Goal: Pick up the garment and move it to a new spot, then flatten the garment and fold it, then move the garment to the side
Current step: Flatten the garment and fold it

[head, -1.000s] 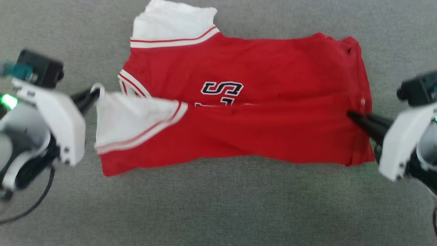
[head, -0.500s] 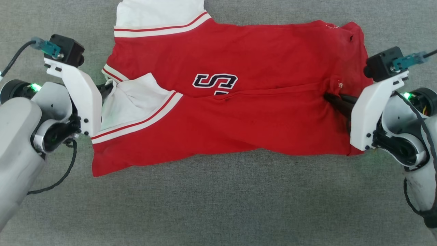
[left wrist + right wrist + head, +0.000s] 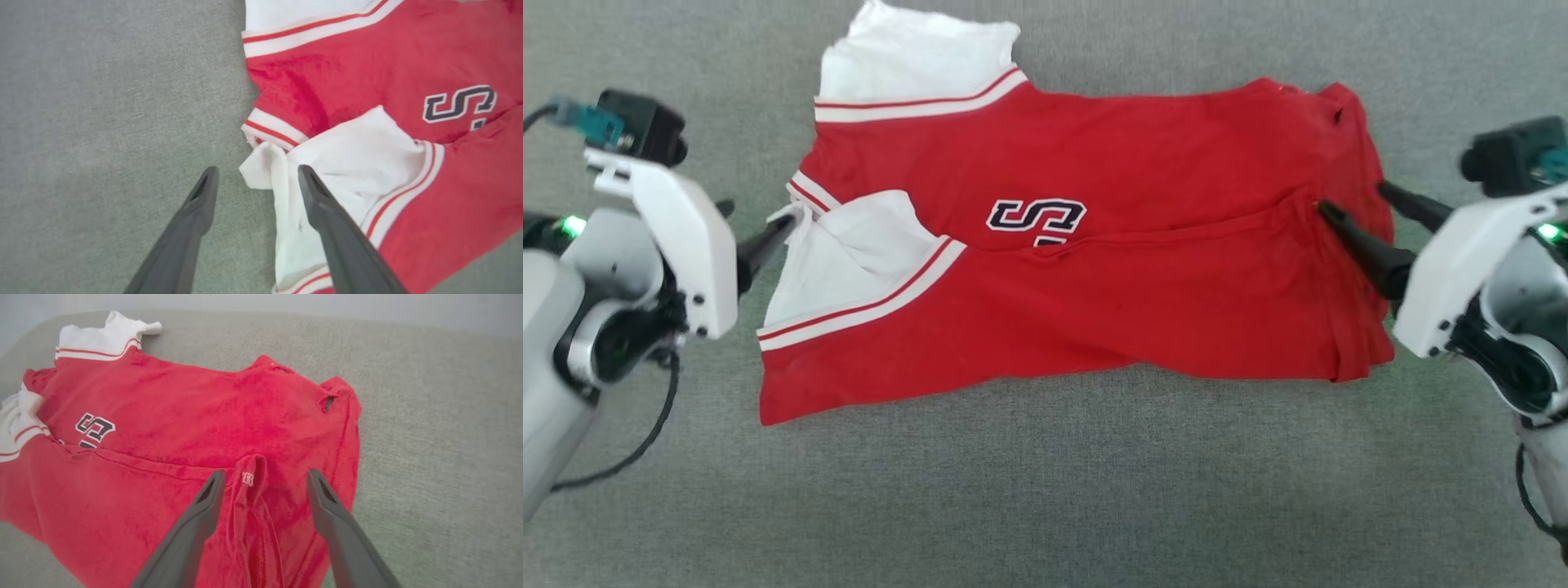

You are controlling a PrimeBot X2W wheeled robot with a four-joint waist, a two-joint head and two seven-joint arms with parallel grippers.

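Garment [image 3: 1094,310] lies folded on grey fabric surface [image 3: 1045,506], betw. the two grippers.
L gripper [image 3: 257,168], jaws apart, has the white sleeve corner betw. its fingers at left edge; R gripper [image 3: 266,473], also spread, straddles a red pucker at right edge.

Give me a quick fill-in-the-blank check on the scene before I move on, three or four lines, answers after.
The jaws of the left claw and right claw both stand ____. The garment lies on a ____ fabric surface. The one whole letter showing on it is ____. The sleeve part by the left claw is ____.
Missing words: open; grey; S; white.
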